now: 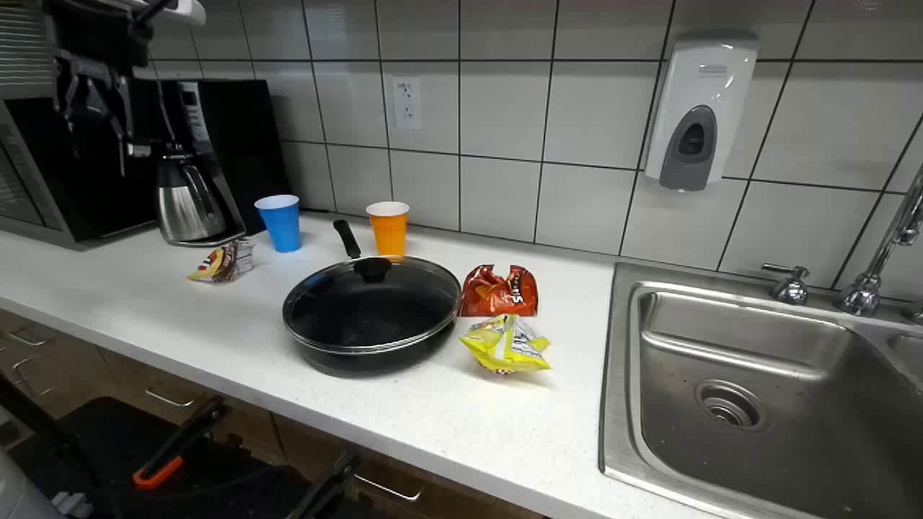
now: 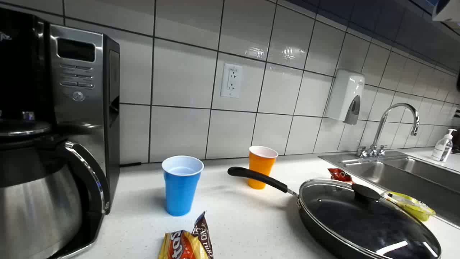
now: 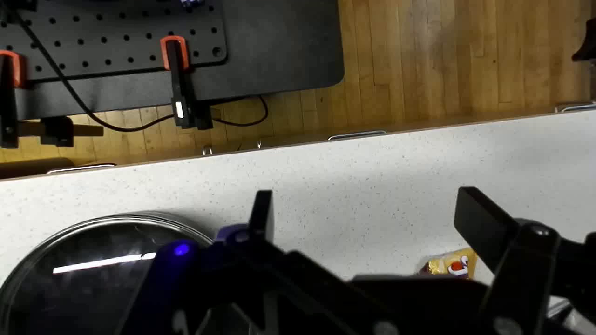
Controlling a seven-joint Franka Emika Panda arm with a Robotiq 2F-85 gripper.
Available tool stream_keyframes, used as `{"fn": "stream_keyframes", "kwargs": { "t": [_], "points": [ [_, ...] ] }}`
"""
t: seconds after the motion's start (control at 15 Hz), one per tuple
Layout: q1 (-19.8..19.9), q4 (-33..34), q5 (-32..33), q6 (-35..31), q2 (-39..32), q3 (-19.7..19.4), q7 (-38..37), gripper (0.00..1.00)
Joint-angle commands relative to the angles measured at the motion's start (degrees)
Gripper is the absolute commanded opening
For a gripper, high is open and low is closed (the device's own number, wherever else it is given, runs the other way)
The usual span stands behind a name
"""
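Note:
My gripper stands open above the white counter, its two fingertips wide apart with nothing between them. In an exterior view the gripper hangs high at the left, in front of the coffee maker. Nearest below it lies a crumpled brown-and-yellow snack bag, partly hidden by the gripper; the bag is cut off in an exterior view. A blue cup and an orange cup stand upright by the wall. A black pan with a glass lid sits beside a red bag and a yellow bag.
A coffee maker with a steel carafe stands at the left, near a microwave. The steel sink is at the right, under a soap dispenser. Orange-tipped clamps grip a black table before the counter.

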State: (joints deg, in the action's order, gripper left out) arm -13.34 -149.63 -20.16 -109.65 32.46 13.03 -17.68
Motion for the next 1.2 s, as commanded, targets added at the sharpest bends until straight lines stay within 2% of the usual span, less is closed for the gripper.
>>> {"fn": "stream_keyframes", "kwargs": {
  "t": [0.0, 0.2, 0.47, 0.8, 1.13],
  "points": [
    [0.5, 0.1, -0.2, 0.3, 0.0, 0.4, 0.2, 1.00],
    [1.4, 0.1, 1.8, -0.4, -1.2, 1.2, -1.3, 1.00],
    [4.3, -0.5, 8.3, -3.6, -4.7, 2.5, -5.1, 1.00],
    [8.7, -1.9, 16.3, -12.5, -9.8, 1.6, -9.8, 1.00],
    [13.6, -3.0, 23.5, -21.0, -13.8, -1.3, -11.3, 1.00]
  ]
}}
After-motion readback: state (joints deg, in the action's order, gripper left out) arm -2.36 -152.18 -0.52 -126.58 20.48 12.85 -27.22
